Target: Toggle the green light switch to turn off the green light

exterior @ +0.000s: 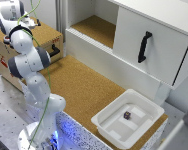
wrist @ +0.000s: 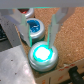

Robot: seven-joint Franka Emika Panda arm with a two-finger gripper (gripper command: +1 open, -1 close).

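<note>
Wrist view: claw [wrist: 42, 31] spread, its two pale fingers [wrist: 22, 27] empty and hanging over the round silver-rimmed push-button with the glowing whitish-green cap, the green light switch [wrist: 42, 54]. The switch sits just beneath the gap between the fingers, cap lit, so the green light is on. A blue-capped round button [wrist: 34, 27] lies just beyond, near one finger. Risks, as I judge them:
- descent slightly off-centre, finger lands on the rim and the switch does not latch;
- drift toward the blue button, wrong switch toggled.
</note>
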